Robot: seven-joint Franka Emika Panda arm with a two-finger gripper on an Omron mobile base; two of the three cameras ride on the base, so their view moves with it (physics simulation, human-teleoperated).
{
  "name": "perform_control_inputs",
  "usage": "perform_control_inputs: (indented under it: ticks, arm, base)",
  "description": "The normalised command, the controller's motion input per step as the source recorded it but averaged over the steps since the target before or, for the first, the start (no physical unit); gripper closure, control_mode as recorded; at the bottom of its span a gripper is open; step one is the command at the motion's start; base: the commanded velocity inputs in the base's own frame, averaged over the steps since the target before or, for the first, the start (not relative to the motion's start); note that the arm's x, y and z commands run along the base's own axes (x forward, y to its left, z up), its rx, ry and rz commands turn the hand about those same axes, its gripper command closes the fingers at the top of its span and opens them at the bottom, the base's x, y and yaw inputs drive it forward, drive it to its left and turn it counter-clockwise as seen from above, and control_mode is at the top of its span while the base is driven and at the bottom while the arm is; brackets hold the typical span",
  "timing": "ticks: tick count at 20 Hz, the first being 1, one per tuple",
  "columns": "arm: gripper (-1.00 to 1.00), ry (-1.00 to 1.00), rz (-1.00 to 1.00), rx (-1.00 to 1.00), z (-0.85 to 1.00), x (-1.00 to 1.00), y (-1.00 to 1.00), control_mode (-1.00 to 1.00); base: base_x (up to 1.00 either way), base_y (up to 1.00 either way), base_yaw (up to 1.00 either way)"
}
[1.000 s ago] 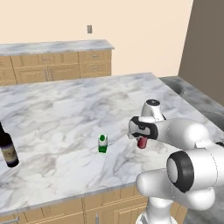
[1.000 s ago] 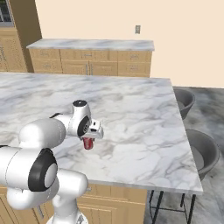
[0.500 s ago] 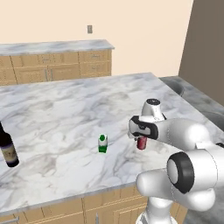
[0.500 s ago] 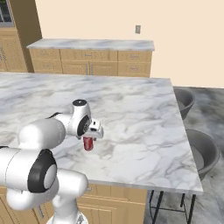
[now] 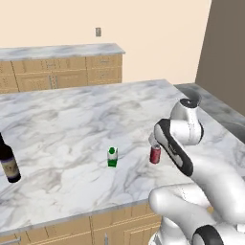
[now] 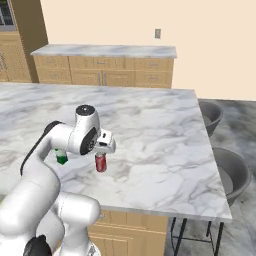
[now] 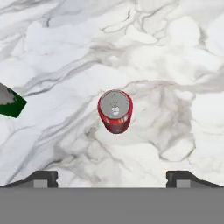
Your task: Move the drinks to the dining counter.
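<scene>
The red soda can stands upright on the white marble dining counter, free of any grip. Straight above it hangs my gripper, open, its fingertips spread wide and clear of the can. From the base views, the hand hovers just over the can. The small green-and-white carton stands a short way to the can's left; its corner shows in the hand view. The dark wine bottle stands at the counter's far left.
Two grey stools stand past the counter's right edge. A second marble worktop over wood cabinets runs along the back wall. The counter's front edge lies close below the can.
The gripper has opened and let go of the red soda can, which now stands on the counter. The hand has since lifted a little above it.
</scene>
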Motion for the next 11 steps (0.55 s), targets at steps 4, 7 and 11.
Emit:
perform_control_inputs:
  ticks: [4,7,11]
  arm:
    - [-1.0,-0.16,-0.02,0.06,0.51,-1.0,-0.32,-1.0]
    - [-1.0,-0.06,-0.04,0.01,0.53,-1.0,-0.34,-1.0]
    - [-1.0,0.0,-0.02,0.0,0.53,-1.0,-0.29,-1.0]
  base:
    - [0.0,0.0,0.0]
    - [0.0,0.0,0.0]
    - [0.0,0.0,0.0]
